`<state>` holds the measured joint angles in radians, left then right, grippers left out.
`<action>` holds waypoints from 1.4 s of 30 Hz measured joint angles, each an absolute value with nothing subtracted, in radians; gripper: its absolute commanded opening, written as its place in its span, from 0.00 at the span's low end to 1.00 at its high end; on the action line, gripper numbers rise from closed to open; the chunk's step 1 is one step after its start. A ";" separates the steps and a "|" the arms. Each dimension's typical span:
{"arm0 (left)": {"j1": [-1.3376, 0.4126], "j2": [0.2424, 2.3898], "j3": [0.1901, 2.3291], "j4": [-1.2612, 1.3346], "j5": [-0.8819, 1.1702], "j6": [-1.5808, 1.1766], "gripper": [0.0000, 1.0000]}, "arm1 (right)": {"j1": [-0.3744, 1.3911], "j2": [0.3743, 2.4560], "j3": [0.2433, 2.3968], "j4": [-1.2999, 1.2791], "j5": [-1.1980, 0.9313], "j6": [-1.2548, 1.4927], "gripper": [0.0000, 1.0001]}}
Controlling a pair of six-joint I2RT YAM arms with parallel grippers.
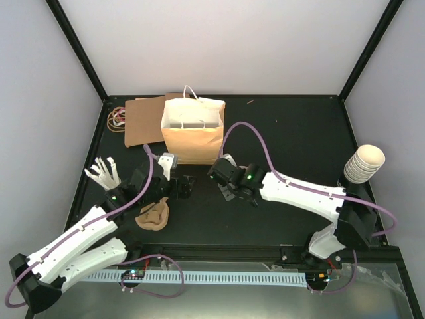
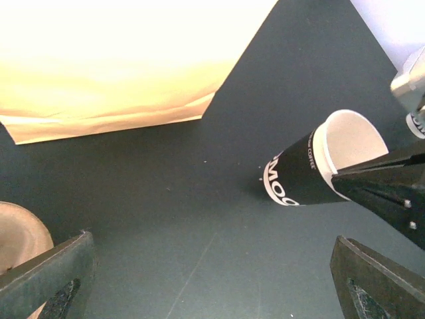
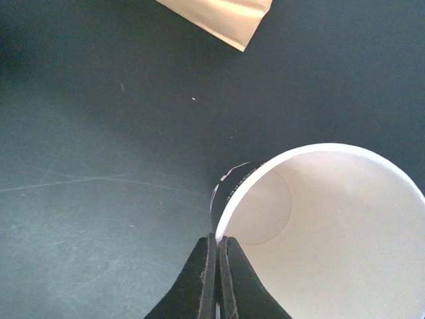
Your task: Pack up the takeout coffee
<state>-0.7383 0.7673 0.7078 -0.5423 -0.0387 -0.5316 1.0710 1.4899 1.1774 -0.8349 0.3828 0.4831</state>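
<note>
The right gripper [image 3: 217, 240] is clenched on the rim of a lidless black paper cup [image 2: 292, 176] with white lettering and a white inside, pinching its wall at 6 o'clock in the right wrist view. The cup is tilted above the dark tabletop [image 2: 166, 199], at 3 o'clock in the left wrist view. The left gripper [image 2: 214, 244] is released, its jaws wide and holding nothing. In the top view a tan paper bag [image 1: 192, 129] stands at 12 o'clock and a brown moulded-pulp tray [image 1: 154, 214] lies at 8 o'clock
</note>
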 measured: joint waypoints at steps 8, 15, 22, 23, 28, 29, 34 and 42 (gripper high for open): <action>-0.721 0.765 0.702 -0.546 -0.055 -0.536 0.99 | 1.071 1.544 1.178 -0.818 0.382 0.469 0.01; -0.721 0.765 0.702 -0.546 -0.060 -0.536 0.99 | 1.071 1.554 1.178 -0.807 0.381 0.469 0.02; -0.720 0.765 0.702 -0.546 -0.060 -0.535 0.99 | 1.072 1.557 1.178 -0.809 0.381 0.469 0.07; -0.720 0.765 0.702 -0.546 -0.059 -0.535 0.99 | 1.072 1.557 1.178 -0.809 0.381 0.469 0.07; -0.719 0.766 0.702 -0.546 -0.055 -0.535 0.99 | 1.074 1.557 1.178 -0.811 0.384 0.469 0.09; -0.719 0.766 0.702 -0.546 -0.054 -0.535 0.99 | 1.075 1.557 1.178 -0.812 0.384 0.469 0.09; -0.719 0.772 0.702 -0.545 -0.048 -0.535 0.99 | 1.076 1.560 1.178 -0.813 0.385 0.469 0.10; -0.719 0.774 0.702 -0.545 -0.047 -0.534 0.99 | 1.077 1.568 1.178 -0.816 0.392 0.468 0.10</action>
